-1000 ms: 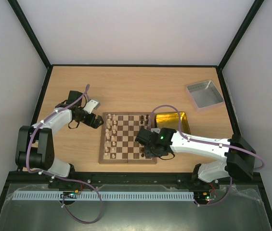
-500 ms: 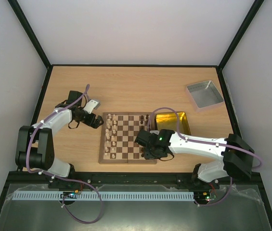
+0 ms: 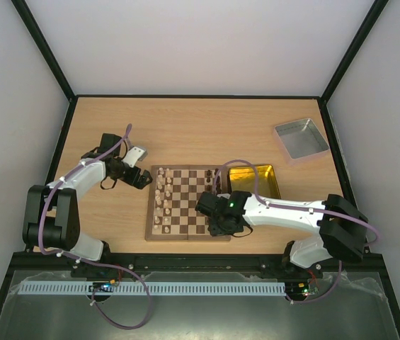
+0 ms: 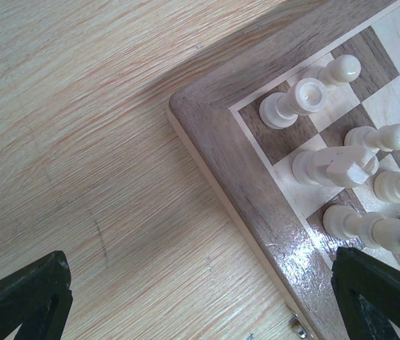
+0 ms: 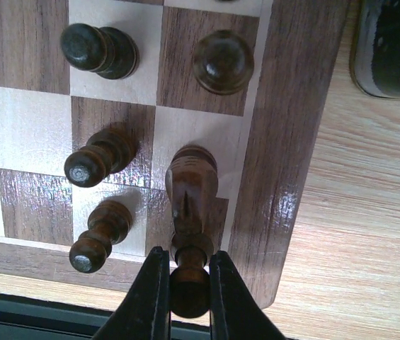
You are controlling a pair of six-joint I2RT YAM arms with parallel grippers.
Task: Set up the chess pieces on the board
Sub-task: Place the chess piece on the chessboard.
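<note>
Wooden board, dark brown and cream checks with a brown border: lies flat on the pale wood counter, centre of the top view, between the two arms.

Cream pieces: stand in two columns along the board's left side. In the left wrist view several stand on the corner squares at the right of the frame.

Dark pieces: on the board's right-hand columns. The right wrist view shows four standing on squares near the border.

Tall dark piece: stands on a square next to the border, lower centre of the right wrist view.

Right fingers: clenched on the top knob of the tall dark piece, one on each side. In the top view they are over the board's lower right corner.

Left fingers: spread wide, nothing between them. The tips show at the lower left and lower right of the left wrist view, above bare counter and the board's corner. In the top view they are just beside the board's upper left corner.

Gold tin: just beside the board's right edge, towards its upper end.

Silver-grey tray: upper right of the counter, well apart from the board.
</note>
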